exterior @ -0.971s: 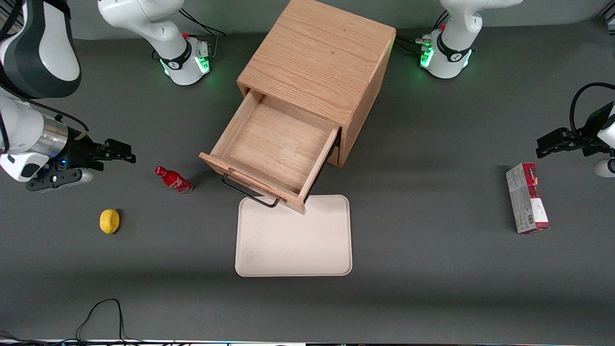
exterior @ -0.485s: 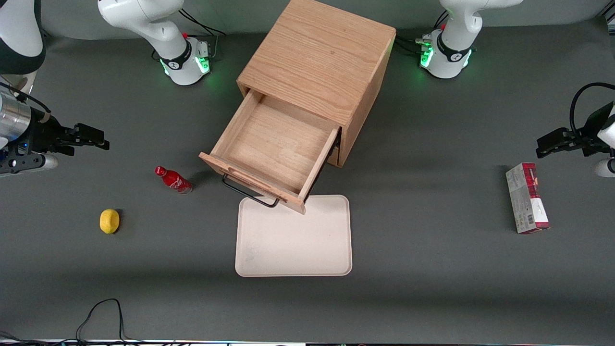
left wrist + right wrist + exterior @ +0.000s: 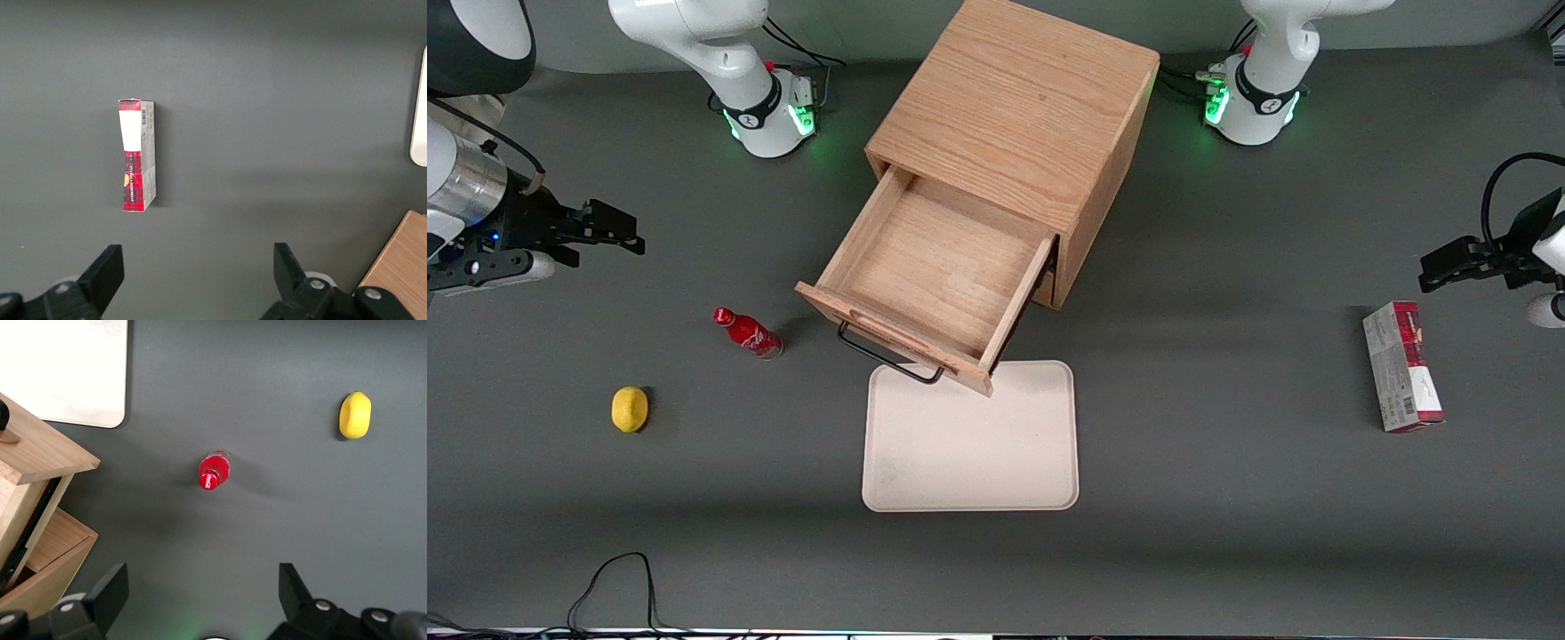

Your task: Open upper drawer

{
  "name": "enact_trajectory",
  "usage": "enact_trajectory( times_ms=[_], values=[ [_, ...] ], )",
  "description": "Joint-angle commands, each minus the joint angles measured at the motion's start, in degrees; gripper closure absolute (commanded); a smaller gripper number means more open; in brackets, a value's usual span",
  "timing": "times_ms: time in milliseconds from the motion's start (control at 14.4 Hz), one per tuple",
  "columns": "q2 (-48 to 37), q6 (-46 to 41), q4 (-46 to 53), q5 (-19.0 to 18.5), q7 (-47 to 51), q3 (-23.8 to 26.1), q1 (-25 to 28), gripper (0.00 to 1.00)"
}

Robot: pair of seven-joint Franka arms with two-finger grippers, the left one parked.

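Front view: sitting pulled well out of the oak cabinet (image 3: 1018,116) at frame centre, the upper drawer (image 3: 934,276), handle (image 3: 889,357) overhanging the white tray (image 3: 969,444); hanging released and empty at the left edge, the gripper (image 3: 609,233), well apart from everything. Right wrist view: showing spread fingers (image 3: 107,597) above the red bottle (image 3: 215,471) and lemon (image 3: 355,415); possibly risking a toppled bottle by dropping low here.
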Motion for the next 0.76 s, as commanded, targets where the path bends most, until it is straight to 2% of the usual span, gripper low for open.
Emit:
enact_trajectory(
  times_ms=[0,139,485,693],
  values=[
    [-1.20,1.39,-0.70,-1.81,-1.55,3.94,-2.98,0.00],
    [0.72,0.96,2.47,-3.57,-1.47,3.95,-2.11,0.00],
    [2.84,0.34,5.90,-3.31,-0.67,0.45,1.58,0.00],
    [2.93,-0.80,6.52,-3.05,-0.59,-0.10,1.41,0.00]
  ],
)
